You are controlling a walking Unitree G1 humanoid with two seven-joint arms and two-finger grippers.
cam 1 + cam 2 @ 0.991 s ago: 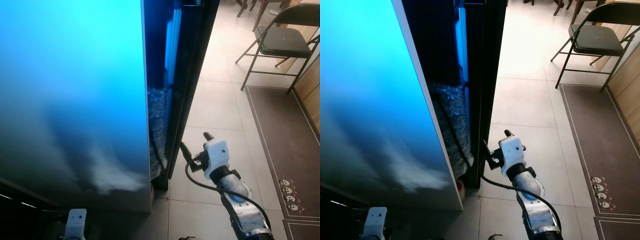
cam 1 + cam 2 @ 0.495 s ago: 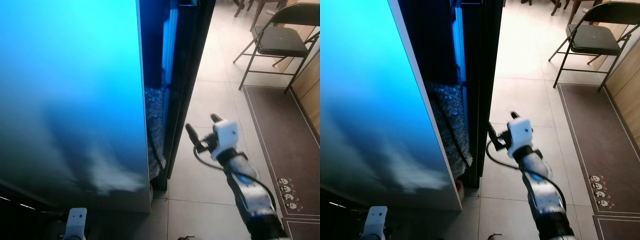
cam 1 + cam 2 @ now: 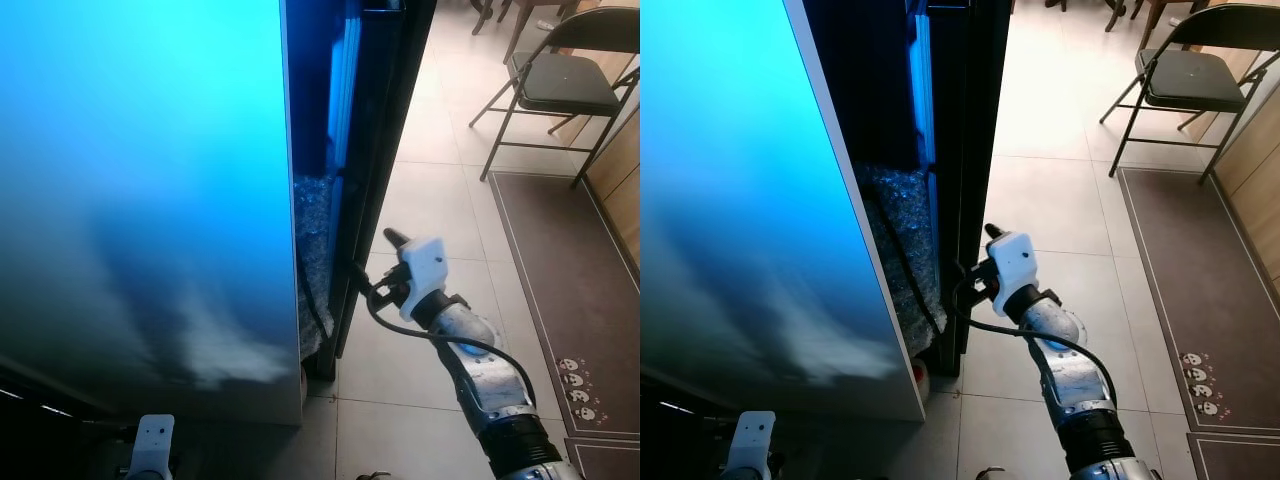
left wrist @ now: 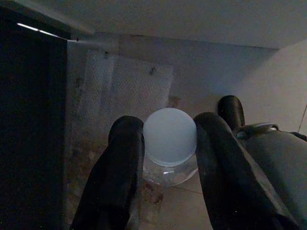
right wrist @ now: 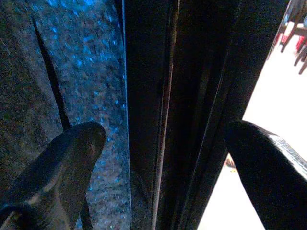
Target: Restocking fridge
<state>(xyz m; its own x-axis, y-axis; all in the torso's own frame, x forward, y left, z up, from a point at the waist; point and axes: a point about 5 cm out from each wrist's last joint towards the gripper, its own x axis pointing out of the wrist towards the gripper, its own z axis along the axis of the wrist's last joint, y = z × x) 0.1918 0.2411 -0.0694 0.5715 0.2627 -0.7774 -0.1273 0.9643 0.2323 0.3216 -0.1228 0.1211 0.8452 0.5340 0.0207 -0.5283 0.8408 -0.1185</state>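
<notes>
I am reaching my right gripper (image 3: 372, 258) out at about one o'clock from my head camera, its two black fingers spread apart and standing on either side of the dark front edge of the fridge door (image 3: 385, 150); in the right wrist view one finger (image 5: 57, 163) is lying against the sparkling, bubble-textured sheet (image 5: 72, 72) behind the door edge while the other is hanging on the bright floor side, and I cannot tell whether either is touching the door. The fridge (image 3: 140, 180) is filling the span from nine to twelve o'clock, its broad side panel glowing blue, with a narrow gap between that panel and the black door where a black cable (image 3: 315, 300) is dangling over the textured sheet. My left gripper (image 4: 165, 158) is hanging low at about seven o'clock, its fingers closed on a small clear bottle with a pale round cap (image 4: 170, 136), held near the dim base of the fridge. Across the pale tiled floor (image 3: 430, 190), a black folding chair (image 3: 560, 85) is standing at about two o'clock, and a brown mat (image 3: 575, 260) with small skull-like marks is lying at three to four o'clock
</notes>
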